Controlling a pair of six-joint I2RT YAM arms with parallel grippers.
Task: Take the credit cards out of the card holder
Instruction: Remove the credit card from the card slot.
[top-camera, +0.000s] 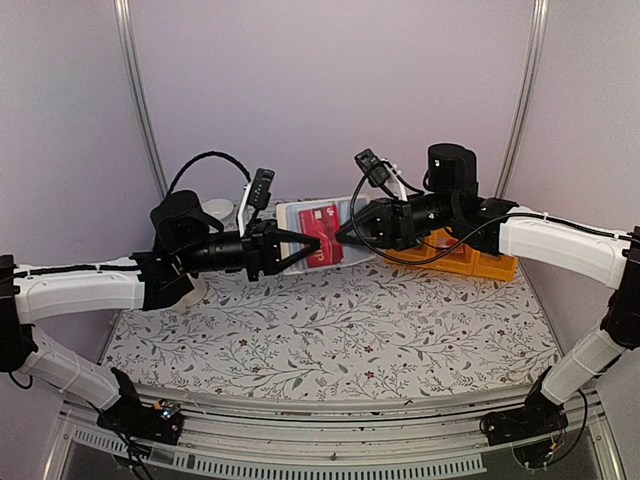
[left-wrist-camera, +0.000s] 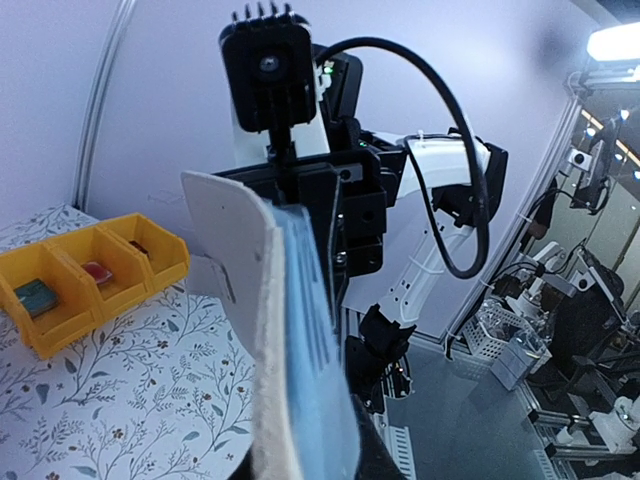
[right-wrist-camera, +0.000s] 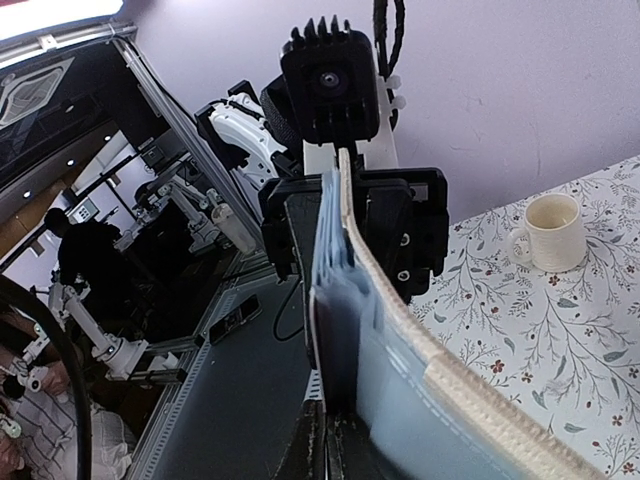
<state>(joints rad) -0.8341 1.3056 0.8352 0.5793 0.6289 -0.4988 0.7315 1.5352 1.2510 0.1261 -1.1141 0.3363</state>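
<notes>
Where the two arms meet above the far half of the table, one holder hangs open in the air between them, clear of the floral cloth. One red card shows in its pocket from the top camera. Both wrist cameras see the holder edge-on, with its cream border and light blue layers, and I cannot tell whether that blue is a second card or only pocket plastic. The left claw comes in from the left, its two fingers drawn together on the holder's lower left part, right by the red card. The right claw faces it from the other side, pinched tight on the holder's right edge, so the two tips sit just beside each other. One yellow bin stands on the table behind the right arm, with three compartments and one small item in each. One white cup stands on the cloth behind the left arm.
</notes>
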